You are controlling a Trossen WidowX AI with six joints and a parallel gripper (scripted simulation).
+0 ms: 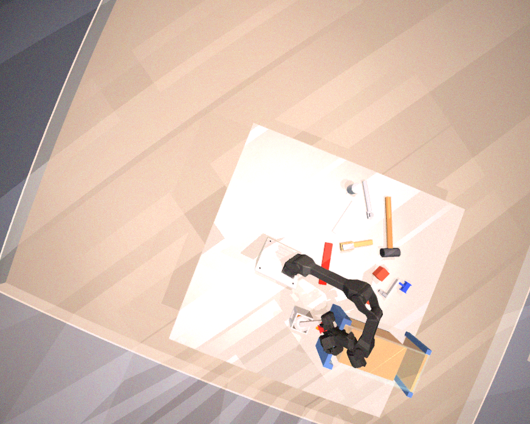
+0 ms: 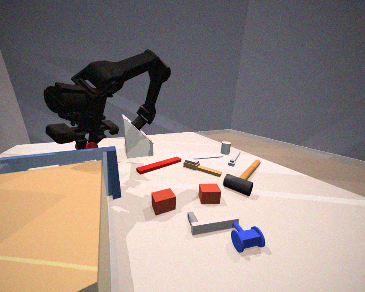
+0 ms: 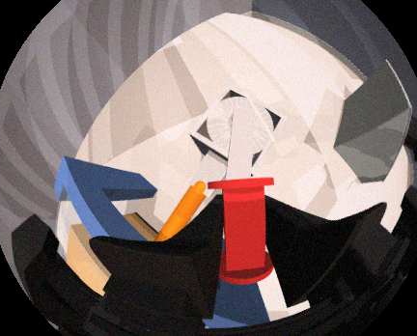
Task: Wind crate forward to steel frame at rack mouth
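My gripper [image 1: 321, 326] [image 2: 86, 144] [image 3: 237, 199] is shut on the red spool-shaped grip of the winch handle. The handle's pale arm [image 3: 240, 145] runs from the grip to the top of the winch [image 1: 295, 324] [image 3: 211, 126]; its key end is hidden. The tan crate [image 1: 384, 358] [image 2: 47, 204] [image 3: 83, 258] lies in the guard cubby, its top looking flat. Its front is near the blue steel frame [image 1: 323, 353] [image 2: 113, 175] [image 3: 125, 181] at the mouth; I cannot tell whether they touch.
An orange rod [image 3: 180, 212] stands out beside the red grip. Two red blocks [image 2: 163, 201], a grey angled piece [image 2: 214, 225] and a blue spool [image 2: 248, 238] lie beside the cubby. Farther off are a red bar [image 1: 325, 262] [image 2: 159, 165] and a mallet [image 1: 389, 252] [image 2: 238, 184].
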